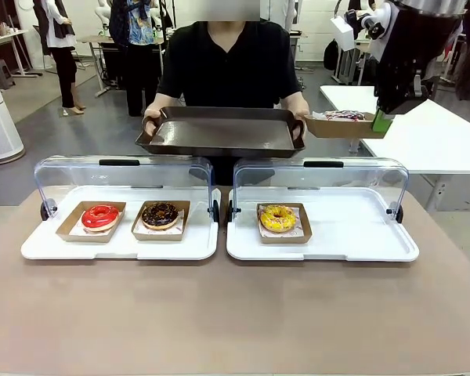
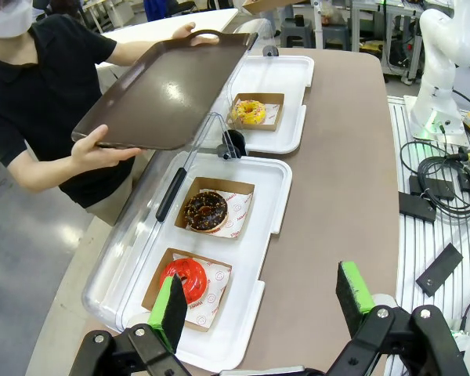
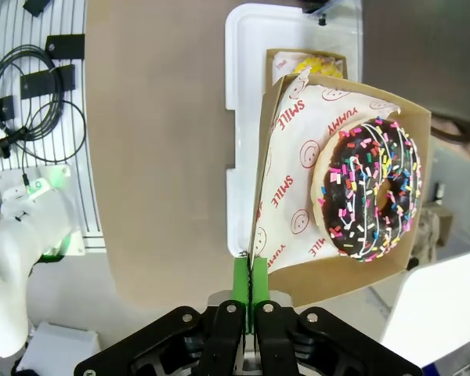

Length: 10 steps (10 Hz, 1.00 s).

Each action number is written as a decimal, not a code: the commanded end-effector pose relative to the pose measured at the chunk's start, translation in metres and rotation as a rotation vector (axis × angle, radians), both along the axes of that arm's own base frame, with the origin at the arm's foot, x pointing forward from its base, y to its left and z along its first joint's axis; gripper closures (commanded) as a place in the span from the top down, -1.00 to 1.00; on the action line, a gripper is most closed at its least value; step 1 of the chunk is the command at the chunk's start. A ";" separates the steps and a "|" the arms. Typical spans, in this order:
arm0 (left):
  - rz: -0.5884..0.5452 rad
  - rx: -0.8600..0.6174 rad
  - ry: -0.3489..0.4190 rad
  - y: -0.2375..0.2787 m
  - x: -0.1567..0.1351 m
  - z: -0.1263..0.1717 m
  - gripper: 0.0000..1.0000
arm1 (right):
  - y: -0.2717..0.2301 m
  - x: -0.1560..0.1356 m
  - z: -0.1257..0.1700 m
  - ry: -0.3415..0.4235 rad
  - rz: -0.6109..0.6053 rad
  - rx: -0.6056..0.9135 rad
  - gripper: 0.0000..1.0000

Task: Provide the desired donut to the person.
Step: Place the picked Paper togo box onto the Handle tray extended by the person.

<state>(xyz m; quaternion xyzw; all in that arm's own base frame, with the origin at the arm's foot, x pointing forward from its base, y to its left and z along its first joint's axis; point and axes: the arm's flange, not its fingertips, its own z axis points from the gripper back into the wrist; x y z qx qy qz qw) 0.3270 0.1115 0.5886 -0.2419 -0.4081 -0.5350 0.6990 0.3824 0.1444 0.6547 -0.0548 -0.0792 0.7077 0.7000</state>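
A chocolate donut with coloured sprinkles (image 3: 372, 188) lies on printed paper in a brown cardboard box (image 1: 345, 127). My right gripper (image 1: 382, 121) is shut on that box's edge and holds it in the air at the right, just beside the dark serving tray (image 1: 219, 131). The person (image 1: 227, 63) in a black T-shirt holds this tray in both hands above the far edge of the table. In the right wrist view the right gripper (image 3: 251, 278) pinches the box wall and paper. My left gripper (image 2: 262, 301) hangs open above the near side of the table.
Two white display trays (image 1: 117, 243) (image 1: 360, 239) with raised clear lids sit on the table. The left one holds a red donut (image 1: 100, 217) and a chocolate donut (image 1: 160, 214); the right one holds a yellow donut (image 1: 278, 218). A white table (image 1: 439, 141) stands at the right.
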 end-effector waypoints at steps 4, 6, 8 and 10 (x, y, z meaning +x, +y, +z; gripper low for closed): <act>-0.004 -0.005 -0.003 0.000 0.000 0.001 1.00 | -0.001 -0.002 -0.002 0.002 0.000 -0.002 -1.00; -0.004 -0.005 -0.003 0.000 0.000 0.001 1.00 | -0.001 -0.002 -0.002 0.002 0.000 -0.002 -1.00; -0.004 -0.005 -0.003 0.000 0.000 0.001 1.00 | 0.000 0.000 -0.001 0.001 0.000 0.000 -0.97; -0.004 -0.005 -0.003 0.000 0.000 0.001 1.00 | 0.087 -0.028 0.053 -0.087 0.120 0.004 -0.97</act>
